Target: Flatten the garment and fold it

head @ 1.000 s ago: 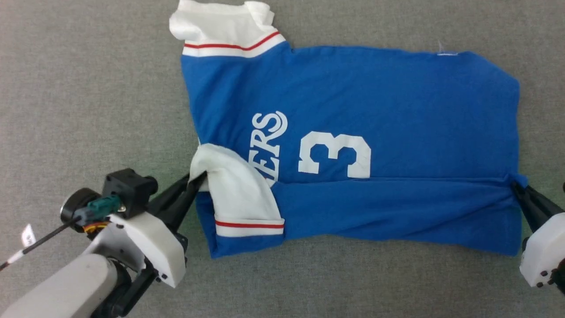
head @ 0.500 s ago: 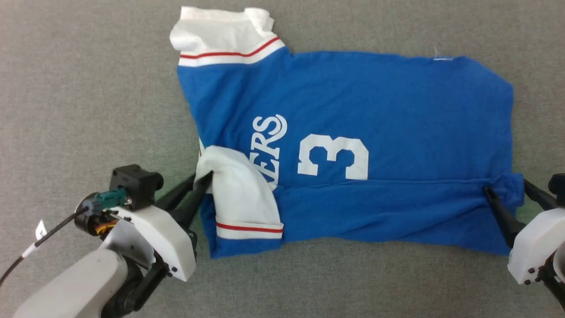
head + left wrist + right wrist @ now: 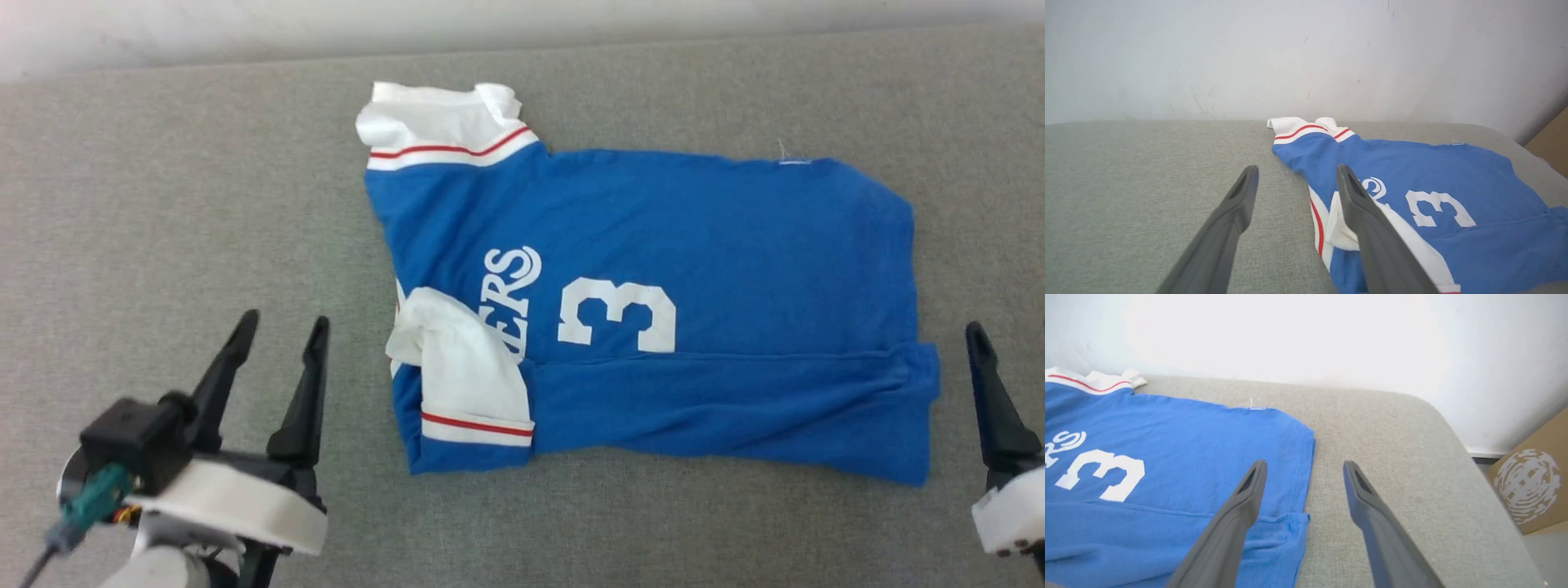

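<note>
Head view: the garment (image 3: 694, 245) lies flat on the grey surface (image 3: 163, 204), its near long edge already folded over, which I judge to be the first fold done. My left gripper (image 3: 285, 320) and right gripper (image 3: 1305, 463) stand at its two ends, jaws wide and empty, lifted clear of the table after letting go. A cardboard box (image 3: 1531, 490) stands nearby, contents hidden.

The royal-blue jersey T-shirt (image 3: 718, 237) lay sideways before me on the grey fabric surface (image 3: 204, 204), its near edge folded over in a long band, one white red-striped sleeve (image 3: 465, 367) flopped across its white lettering.
</note>
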Motion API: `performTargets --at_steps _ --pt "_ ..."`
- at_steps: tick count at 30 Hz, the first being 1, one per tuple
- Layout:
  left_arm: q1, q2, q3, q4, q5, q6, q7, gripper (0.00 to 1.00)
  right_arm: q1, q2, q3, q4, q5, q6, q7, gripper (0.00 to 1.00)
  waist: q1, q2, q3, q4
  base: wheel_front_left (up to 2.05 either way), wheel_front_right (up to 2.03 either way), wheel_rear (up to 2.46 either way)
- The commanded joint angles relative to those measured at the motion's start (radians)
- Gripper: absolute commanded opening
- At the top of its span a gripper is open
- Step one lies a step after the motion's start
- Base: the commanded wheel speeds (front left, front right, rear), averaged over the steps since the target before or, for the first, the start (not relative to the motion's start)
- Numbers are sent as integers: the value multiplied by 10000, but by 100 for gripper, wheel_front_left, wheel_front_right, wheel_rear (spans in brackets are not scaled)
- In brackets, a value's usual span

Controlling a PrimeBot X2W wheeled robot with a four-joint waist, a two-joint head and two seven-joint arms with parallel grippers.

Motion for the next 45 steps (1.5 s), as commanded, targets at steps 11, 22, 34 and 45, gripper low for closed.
performTargets --at_steps 11,22,34,45 --pt "2659 -1618 1377 -600 2076 1011 -205 100 1392 1736 -317 -203 -1783 -9 -2976 100 2 -1 -764 324 0 0 0" --pt "2114 -1070 946 -1155 2419 528 1373 100 1266 1748 -403 223 -1335 -9 -3286 100 2 -1 -645 430 0 0 0" --pt "-66 -1293 -750 -1003 2216 -21 5361 100 941 1749 -189 554 -1235 -9 -3341 100 2 -1 135 254 0 0 0" --pt "-414 -1786 -1106 595 1840 483 6814 100 666 1749 -135 570 -1361 -9 -3272 100 2 -1 640 145 0 0 0"
